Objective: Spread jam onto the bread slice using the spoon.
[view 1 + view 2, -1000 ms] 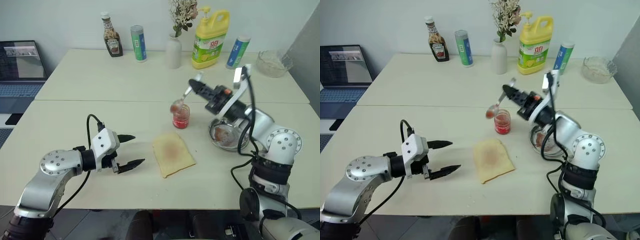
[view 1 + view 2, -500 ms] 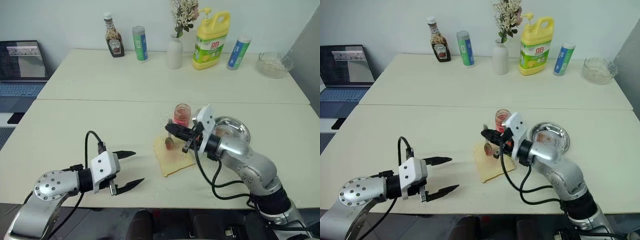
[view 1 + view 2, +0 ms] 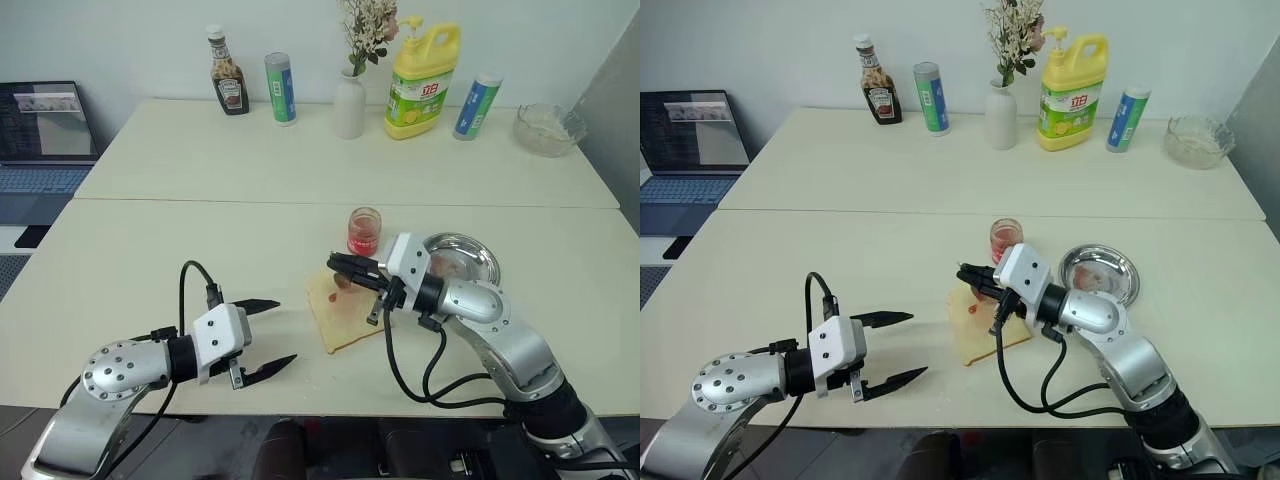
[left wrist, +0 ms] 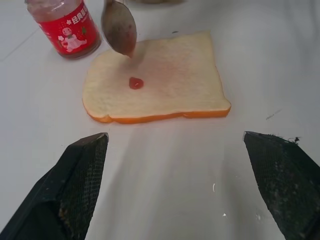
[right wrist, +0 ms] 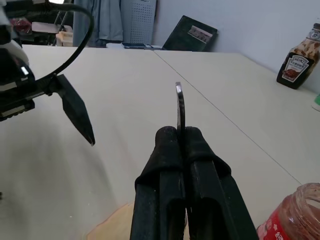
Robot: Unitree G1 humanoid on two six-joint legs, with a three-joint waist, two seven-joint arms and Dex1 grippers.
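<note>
The bread slice (image 3: 346, 312) lies flat on the table with a small red dab of jam (image 4: 135, 82) on it. My right gripper (image 3: 337, 264) is shut on the thin handle of the spoon (image 5: 178, 107). It holds the spoon's bowl (image 4: 119, 27), smeared with jam, just above the slice's far edge. The jam jar (image 3: 364, 231) stands open right behind the bread. My left gripper (image 3: 281, 331) hovers open and empty, low over the table to the left of the bread.
A round steel dish (image 3: 478, 252) sits right of the jar. Along the far edge stand a ketchup bottle (image 3: 227, 84), a green can (image 3: 279, 88), a vase (image 3: 350, 100), a yellow jug (image 3: 424, 65), a blue can (image 3: 475, 104) and a glass bowl (image 3: 547, 128). A laptop (image 3: 45, 130) is at far left.
My right gripper has come down with the spoon from above the jar to the bread and rolled its wrist. The left gripper has drawn back slightly and stayed open.
</note>
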